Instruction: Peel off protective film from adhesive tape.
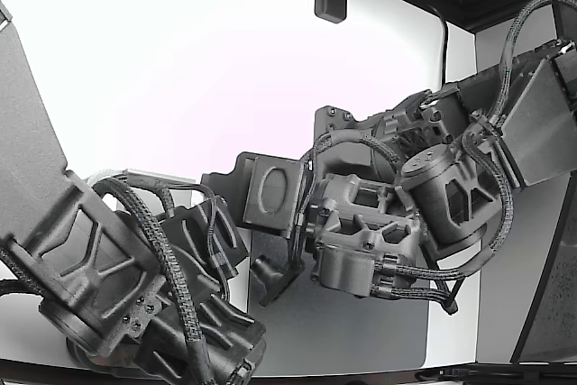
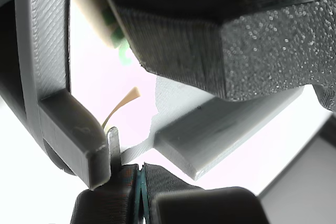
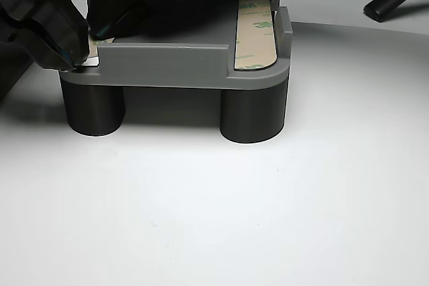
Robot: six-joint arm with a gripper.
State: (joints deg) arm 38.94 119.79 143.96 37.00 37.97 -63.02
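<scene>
The pincer (image 2: 140,192) is pressed closed on a thin film tab (image 2: 122,156) at the corner of the grey fixture (image 3: 201,65) on the desk (image 3: 268,199), and a slip or tear looks likely if it pulls too steeply.

The only writing that can be read is on the pale tape strip (image 3: 255,31) that lies in the gray holder (image 3: 167,66) in the other view. It has small green marks printed over and over along its length, and they look like "3M". The marks are tiny and partly blurred. The exterior view and the wrist view show no words or numbers.
</scene>
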